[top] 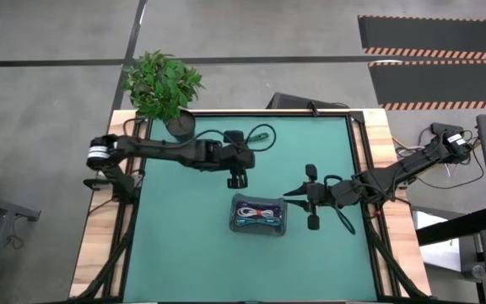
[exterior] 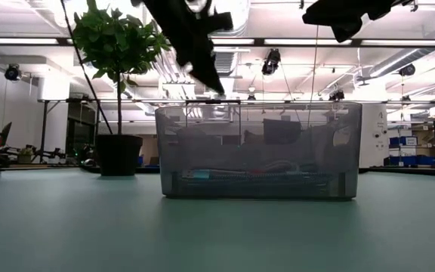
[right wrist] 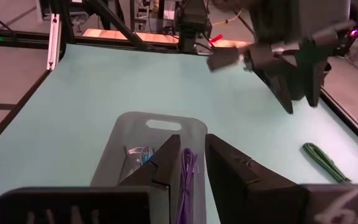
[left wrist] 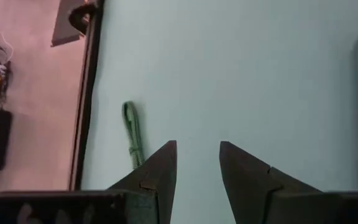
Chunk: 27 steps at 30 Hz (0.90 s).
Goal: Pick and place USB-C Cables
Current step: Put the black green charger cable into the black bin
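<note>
A grey tray (top: 234, 221) stands mid-table holding several cable bundles (top: 258, 213), among them a light blue and a white one (right wrist: 138, 155). A green cable (top: 260, 135) lies flat on the mat near the far edge. My right gripper (top: 290, 195) hovers high at the tray's right end, slightly open and empty, with a dark purple-navy cable (right wrist: 187, 180) in the tray beyond it. My left gripper (top: 237, 180) is open and raised above the mat between the green cable and the tray. In the left wrist view the green cable (left wrist: 131, 134) lies off to the side of the gripper's fingers (left wrist: 197, 149). My right gripper holds nothing; the dark cable only shows through the gap between its two fingers. The fingers slant down from the table's right side. The cable lies below them in the tray.
A potted plant (top: 160, 84) stands at the far left corner of the mat. Black rails run along the mat's sides. The open green mat (top: 184, 253) stretches left of and in front of the tray. My left gripper (right wrist: 294, 93) hangs above the green cable's (right wrist: 322, 160) surroundings.
</note>
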Tool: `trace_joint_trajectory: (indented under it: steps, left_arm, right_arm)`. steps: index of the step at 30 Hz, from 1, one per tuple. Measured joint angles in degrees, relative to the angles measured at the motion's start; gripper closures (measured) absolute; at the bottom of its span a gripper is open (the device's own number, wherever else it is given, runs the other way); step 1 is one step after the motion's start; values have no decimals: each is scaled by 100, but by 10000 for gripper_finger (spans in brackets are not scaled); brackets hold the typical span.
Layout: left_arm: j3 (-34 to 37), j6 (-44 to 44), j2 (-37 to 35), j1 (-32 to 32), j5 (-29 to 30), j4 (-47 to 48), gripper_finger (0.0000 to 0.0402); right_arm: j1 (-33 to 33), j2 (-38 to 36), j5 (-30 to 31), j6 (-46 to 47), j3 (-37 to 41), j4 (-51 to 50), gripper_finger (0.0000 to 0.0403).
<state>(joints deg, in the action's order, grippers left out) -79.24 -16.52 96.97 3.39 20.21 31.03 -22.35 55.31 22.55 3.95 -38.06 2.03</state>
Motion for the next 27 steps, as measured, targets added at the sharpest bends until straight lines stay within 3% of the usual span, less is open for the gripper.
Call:
trace_joint_trajectory:
  steps: [8, 20, 27]
  left_arm:
    - [0, -779, 443, 615, -182, -165, 295]
    - [0, -786, 989, 1672, -508, -1157, 295]
    - [3, -780, 1357, 1926, -913, -1299, 295]
  right_arm:
    - [0, 4, -4, -86, 26, -53, 339]
    - [2, 4, -1, -442, 37, -112, 339]
    - [7, 7, 6, -63, 60, -35, 339]
